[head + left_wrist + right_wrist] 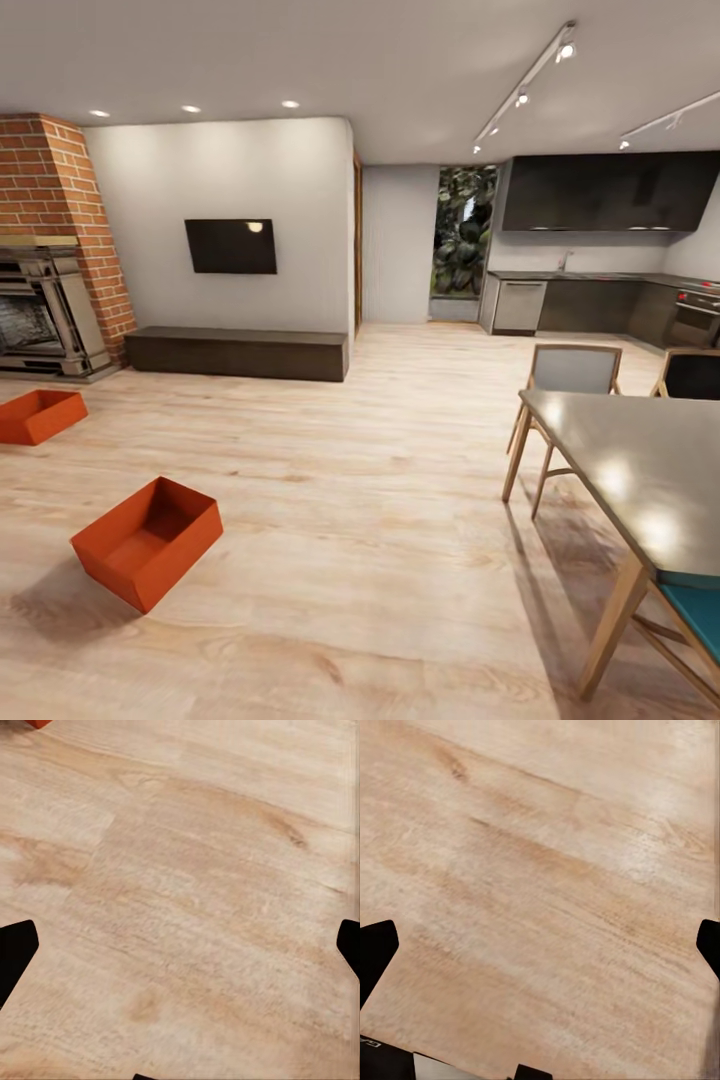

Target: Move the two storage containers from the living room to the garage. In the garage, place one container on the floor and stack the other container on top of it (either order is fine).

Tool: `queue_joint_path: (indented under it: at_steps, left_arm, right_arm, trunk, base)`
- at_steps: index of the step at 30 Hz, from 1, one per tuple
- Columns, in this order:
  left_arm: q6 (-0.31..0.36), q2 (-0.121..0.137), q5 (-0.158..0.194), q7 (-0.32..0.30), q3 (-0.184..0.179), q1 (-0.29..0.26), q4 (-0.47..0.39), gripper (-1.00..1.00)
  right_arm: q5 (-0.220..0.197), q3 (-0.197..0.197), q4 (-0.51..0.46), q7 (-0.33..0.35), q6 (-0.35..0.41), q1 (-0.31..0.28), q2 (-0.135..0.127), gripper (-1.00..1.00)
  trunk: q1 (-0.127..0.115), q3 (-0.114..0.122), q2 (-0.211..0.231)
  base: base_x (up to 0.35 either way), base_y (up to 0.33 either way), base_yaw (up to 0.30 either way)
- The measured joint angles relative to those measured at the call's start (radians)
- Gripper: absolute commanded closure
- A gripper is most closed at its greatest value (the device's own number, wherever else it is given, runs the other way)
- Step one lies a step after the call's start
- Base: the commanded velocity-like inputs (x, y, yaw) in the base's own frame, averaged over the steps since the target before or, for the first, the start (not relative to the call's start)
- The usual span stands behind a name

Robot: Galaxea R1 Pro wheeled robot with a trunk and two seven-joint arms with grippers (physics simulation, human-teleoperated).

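**Two bins on the living-room floor, both grippers empty**

Left wrist view: the left gripper [180, 945] points down at bare light wood planks [187, 870]; its two dark fingertips [15, 952] sit at opposite edges of the picture, spread wide, with nothing between them. An orange-red corner [37, 723], too small to identify with certainty, shows at one edge.

Right wrist view: the right gripper [540, 945] likewise faces bare planks, fingertips [375, 949] wide apart and holding nothing.

Head view, foreground: the near bin [148, 541], orange-red, open-topped and empty, rests on the wood floor [380, 560] at lower left, turned at an angle to the plank lines. At lower right stands a grey-topped table [640, 470] with wooden legs; a teal-seated chair [700, 610] sits at its near corner and two more chairs [572, 370] at its far end.

Middle distance: the far bin [38, 415], identical, lies on the floor at the left edge, well apart from the near bin and just in front of a fireplace [40, 315] set in a brick chimney [75, 200].

Background: a low dark bench [238, 353] runs along a white wall carrying a black screen [231, 246]. To the right, a dark kitchen [600, 260] with cabinets and appliances, and a window [464, 235] showing foliage. Track lights [530, 80] cross the ceiling.
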Motion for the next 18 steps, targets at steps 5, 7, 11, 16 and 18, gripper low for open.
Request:
queue_joint_path:
  at_steps: [5,7,11,16,18]
  left_arm:
    - [0.0,0.0,0.0,0.0,0.0,0.0,0.0,-1.0]
    - [0.0,0.0,0.0,0.0,0.0,0.0,0.0,-1.0]
    - [0.0,0.0,0.0,0.0,0.0,0.0,0.001,-1.0]
    - [0.0,0.0,0.0,0.0,0.0,0.0,0.0,-1.0]
    - [0.0,0.0,0.0,0.0,0.0,0.0,0.0,-1.0]
  right_arm:
    - [-0.001,0.0,0.0,0.0,0.0,0.0,0.0,-1.0]
    - [-0.001,0.0,0.0,0.0,0.0,0.0,0.0,-1.0]
    - [-0.001,0.0,0.0,0.0,-0.001,0.0,0.0,-1.0]
    - [-0.006,-0.001,0.0,0.0,0.0,0.0,0.0,-1.0]
    - [-0.006,-0.001,0.0,0.0,0.001,0.0,0.0,-1.0]
  trunk:
    - [0.0,0.0,0.0]
    - [0.0,0.0,0.0]
    - [0.0,0.0,0.0]
    - [0.0,0.0,0.0]
    - [0.0,0.0,0.0]
  base:
    - [0.325,-0.098,0.0]
    - [0.325,-0.099,0.0]
    - [0.325,-0.099,0.0]
    - [0.325,-0.099,0.0]
    - [0.325,-0.099,0.0]
